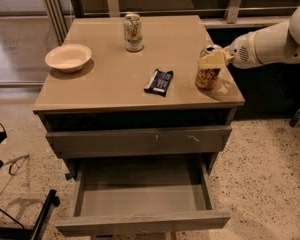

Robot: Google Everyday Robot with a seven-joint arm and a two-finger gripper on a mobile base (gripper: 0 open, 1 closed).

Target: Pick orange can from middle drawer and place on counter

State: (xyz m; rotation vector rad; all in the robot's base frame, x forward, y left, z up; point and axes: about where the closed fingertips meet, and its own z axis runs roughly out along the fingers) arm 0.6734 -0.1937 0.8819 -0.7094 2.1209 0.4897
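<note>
The orange can [208, 76] stands upright on the counter [115, 84] near its right front corner. My gripper [212, 59] reaches in from the right on a white arm and sits around the can's top, touching it. The middle drawer [142, 221] is pulled out below the cabinet front, and its grey inside holds nothing that I can see.
A white-and-green can [133, 32] stands at the back of the counter. A cream bowl [68, 57] sits at the left. A dark snack packet [159, 81] lies left of the orange can. A shut drawer front with orange scratches [140, 140] is above the open drawer.
</note>
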